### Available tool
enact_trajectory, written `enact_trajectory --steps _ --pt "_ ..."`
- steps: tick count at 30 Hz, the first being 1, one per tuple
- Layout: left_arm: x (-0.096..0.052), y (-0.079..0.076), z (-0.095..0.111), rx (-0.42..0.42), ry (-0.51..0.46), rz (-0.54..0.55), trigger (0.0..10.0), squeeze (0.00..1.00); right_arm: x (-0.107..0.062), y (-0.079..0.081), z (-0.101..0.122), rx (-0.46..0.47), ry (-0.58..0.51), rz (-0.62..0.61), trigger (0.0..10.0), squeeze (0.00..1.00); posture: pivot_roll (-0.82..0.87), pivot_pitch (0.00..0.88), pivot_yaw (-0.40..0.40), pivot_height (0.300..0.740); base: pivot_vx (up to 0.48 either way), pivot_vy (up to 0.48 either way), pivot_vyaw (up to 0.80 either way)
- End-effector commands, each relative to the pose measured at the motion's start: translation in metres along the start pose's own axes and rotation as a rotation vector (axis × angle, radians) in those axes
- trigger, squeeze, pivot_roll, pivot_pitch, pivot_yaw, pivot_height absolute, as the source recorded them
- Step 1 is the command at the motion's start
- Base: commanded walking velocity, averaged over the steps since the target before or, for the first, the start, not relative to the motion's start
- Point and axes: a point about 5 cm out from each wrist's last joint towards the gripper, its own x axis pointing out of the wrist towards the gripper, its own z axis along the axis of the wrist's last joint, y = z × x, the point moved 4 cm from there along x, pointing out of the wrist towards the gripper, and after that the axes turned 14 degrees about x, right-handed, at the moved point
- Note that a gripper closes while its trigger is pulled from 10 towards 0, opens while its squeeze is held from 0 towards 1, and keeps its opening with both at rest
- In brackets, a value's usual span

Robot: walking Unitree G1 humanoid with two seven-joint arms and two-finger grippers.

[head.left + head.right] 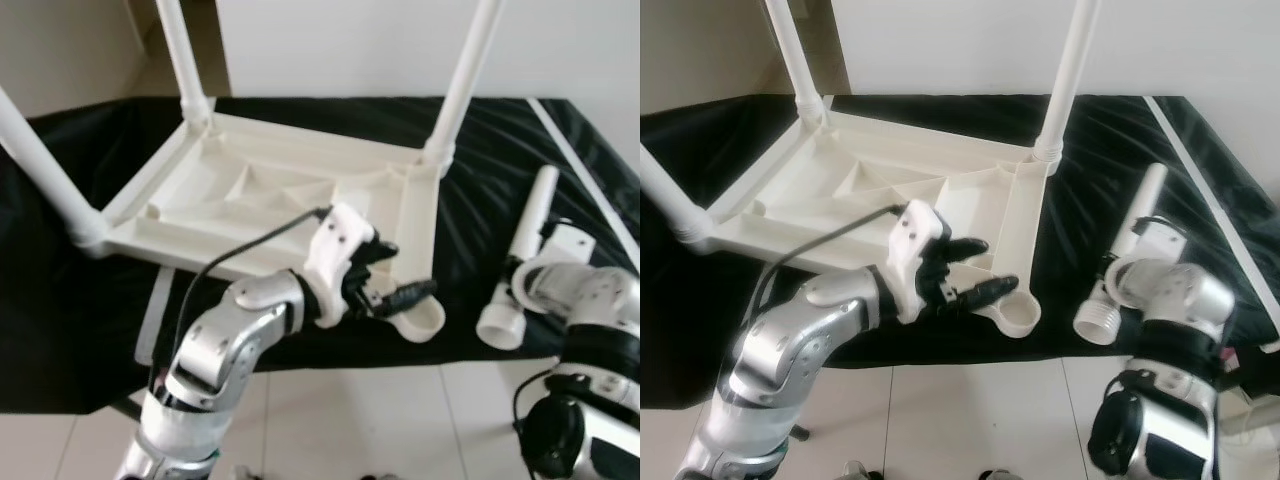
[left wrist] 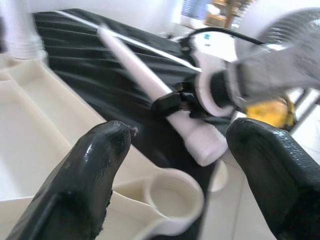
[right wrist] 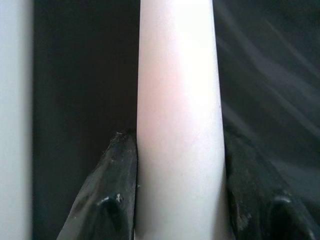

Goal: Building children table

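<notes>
A white plastic children's table [image 1: 250, 190] lies upside down on a black cloth. Three legs stand up from its corners: back left [image 1: 185, 50], back right [image 1: 465, 70] and left [image 1: 40, 160]. The near right corner ends in an empty round socket [image 1: 425, 322]. My left gripper [image 1: 400, 270] hovers open just above and beside that socket [image 2: 167, 195], with nothing between its fingers. To the right, a loose white leg [image 1: 528, 235] lies slanted on the cloth. My right gripper [image 3: 177, 137] is shut on it, one finger on each side, near its wider threaded end.
The black cloth [image 1: 480, 150] covers the whole work surface and drops off at the near edge to white floor tiles [image 1: 400, 420]. A thin white strip [image 1: 585, 165] runs diagonally along the cloth's right side. A white wall stands behind.
</notes>
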Motion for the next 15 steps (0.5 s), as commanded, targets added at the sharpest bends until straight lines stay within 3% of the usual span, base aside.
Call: enact_trajectory --steps 1,7,13,15 --pt "0.000 0.009 -0.002 0.002 0.013 0.053 10.0 0.00 -0.001 0.005 0.003 -0.013 -0.048 0.035 10.0 0.00 -0.03 0.056 0.006 0.740 0.000 0.000 0.00" --pt "0.007 0.025 -0.010 0.054 0.069 0.127 10.0 0.00 -0.008 0.016 0.017 -0.089 -0.204 0.124 10.0 0.00 -0.03 0.036 0.012 0.740 0.000 0.000 0.00" --pt "0.020 0.039 -0.013 0.070 0.101 0.175 10.0 0.00 -0.016 0.032 0.019 -0.080 -0.274 0.235 10.0 0.00 -0.04 0.011 0.014 0.740 0.000 0.000 0.00" --pt "0.030 0.049 -0.021 0.131 0.169 0.251 10.0 0.00 -0.026 0.057 0.013 0.014 -0.283 0.401 10.0 0.00 -0.04 0.000 0.009 0.740 0.000 0.000 0.00"
